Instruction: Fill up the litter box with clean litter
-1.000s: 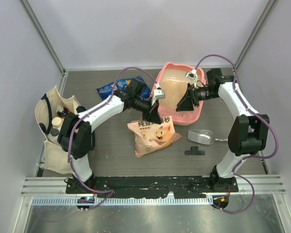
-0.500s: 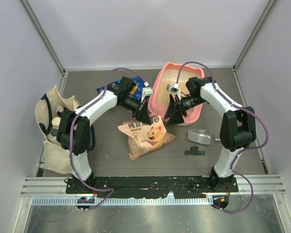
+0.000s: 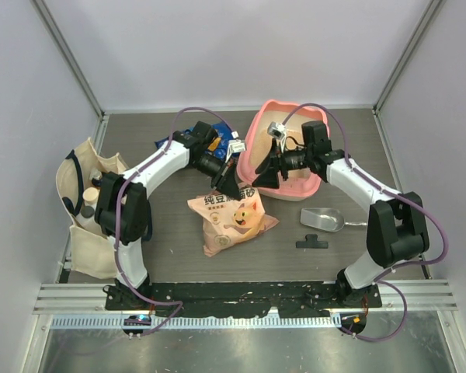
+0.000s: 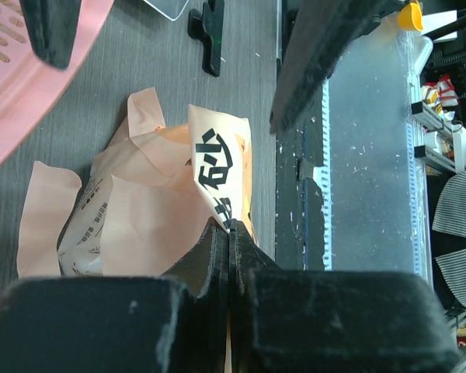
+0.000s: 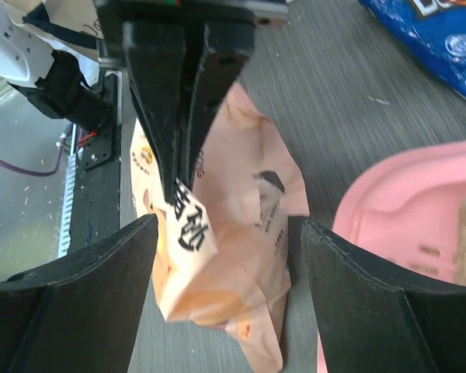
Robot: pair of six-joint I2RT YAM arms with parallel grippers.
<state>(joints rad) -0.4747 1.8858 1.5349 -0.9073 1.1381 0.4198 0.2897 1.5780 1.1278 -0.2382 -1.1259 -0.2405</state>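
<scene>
The pink litter box (image 3: 289,105) stands at the back right with clean litter (image 3: 266,148) in it. The pinkish-beige litter bag (image 3: 233,217) sits in front of it and leans to the left. My left gripper (image 3: 227,185) is shut on the bag's printed top edge (image 4: 217,167). My right gripper (image 3: 262,180) is open, one finger on each side of the bag's upper part (image 5: 233,233), and touches nothing. In the right wrist view the left gripper's fingers (image 5: 182,93) pinch the bag, and the box's rim (image 5: 404,225) lies at the right.
A cream tote bag (image 3: 89,202) with bottles stands at the left edge. Behind the left arm lies a blue chip bag (image 3: 167,142). A clear scoop (image 3: 322,219) and a black clip (image 3: 311,242) lie in front of the box.
My right gripper has swung left from over the litter box to the bag's top and has opened wider. My left gripper has drawn the bag's top a little to the left.
</scene>
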